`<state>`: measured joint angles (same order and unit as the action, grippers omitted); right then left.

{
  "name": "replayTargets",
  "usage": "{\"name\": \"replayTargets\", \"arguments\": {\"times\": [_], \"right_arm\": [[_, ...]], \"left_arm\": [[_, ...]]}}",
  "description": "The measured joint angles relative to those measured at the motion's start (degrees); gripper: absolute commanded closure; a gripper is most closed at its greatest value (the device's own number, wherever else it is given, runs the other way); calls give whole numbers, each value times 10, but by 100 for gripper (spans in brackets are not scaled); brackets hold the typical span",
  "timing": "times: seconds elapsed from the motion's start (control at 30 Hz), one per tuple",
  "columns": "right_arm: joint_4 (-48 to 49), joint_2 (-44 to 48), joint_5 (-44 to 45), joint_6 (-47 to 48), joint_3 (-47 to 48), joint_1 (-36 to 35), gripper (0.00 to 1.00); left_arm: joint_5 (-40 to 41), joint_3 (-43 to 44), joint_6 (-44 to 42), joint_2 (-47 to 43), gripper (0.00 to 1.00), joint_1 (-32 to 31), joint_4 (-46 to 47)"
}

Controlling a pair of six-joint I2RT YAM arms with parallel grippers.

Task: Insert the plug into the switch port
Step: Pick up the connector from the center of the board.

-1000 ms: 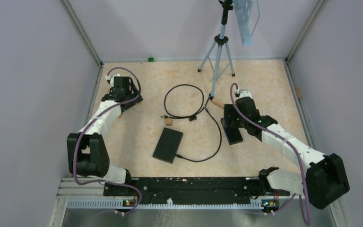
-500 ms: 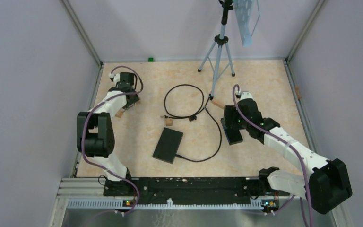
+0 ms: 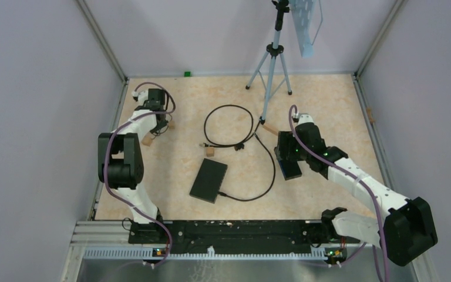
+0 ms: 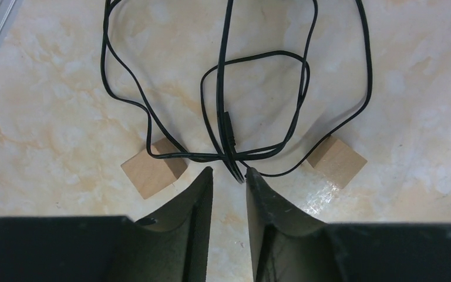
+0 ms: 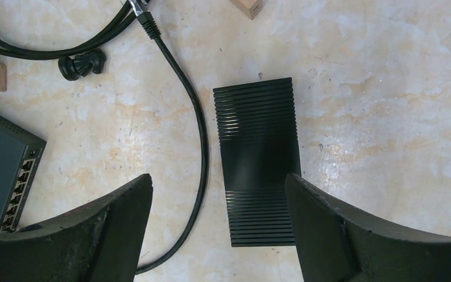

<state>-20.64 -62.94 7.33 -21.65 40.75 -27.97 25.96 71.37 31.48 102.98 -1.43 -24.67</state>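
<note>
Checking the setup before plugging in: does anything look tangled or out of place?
The thin black cable at the left gripper lies in crossed, overlapping loops between two wooden cubes; it might snag. Nothing looks damaged.

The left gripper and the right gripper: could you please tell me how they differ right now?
The left gripper shows only a narrow gap between its jaws; the right gripper is spread wide. The left gripper points at a thin black cable, while the right gripper has a ribbed black box between its jaws. Both face down at the table, and neither visibly grips anything.
</note>
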Motion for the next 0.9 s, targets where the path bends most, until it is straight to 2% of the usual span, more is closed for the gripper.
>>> {"name": "replayTargets", "arguments": {"times": [0.23,0.4,0.63,0.9], "right_arm": [[0,2,-8,0,0,0,19],[1,12,-13,-2,0,0,20],[0,21,-19,-5,0,0,20],[10,52,-41,-5,-3,0,20]], "left_arm": [[17,4,1,19,84,2,-11],[31,10,5,24,100,3,-25],[31,10,9,3,100,3,-47],[-25,-53,7,-170,100,3,-51]]}}
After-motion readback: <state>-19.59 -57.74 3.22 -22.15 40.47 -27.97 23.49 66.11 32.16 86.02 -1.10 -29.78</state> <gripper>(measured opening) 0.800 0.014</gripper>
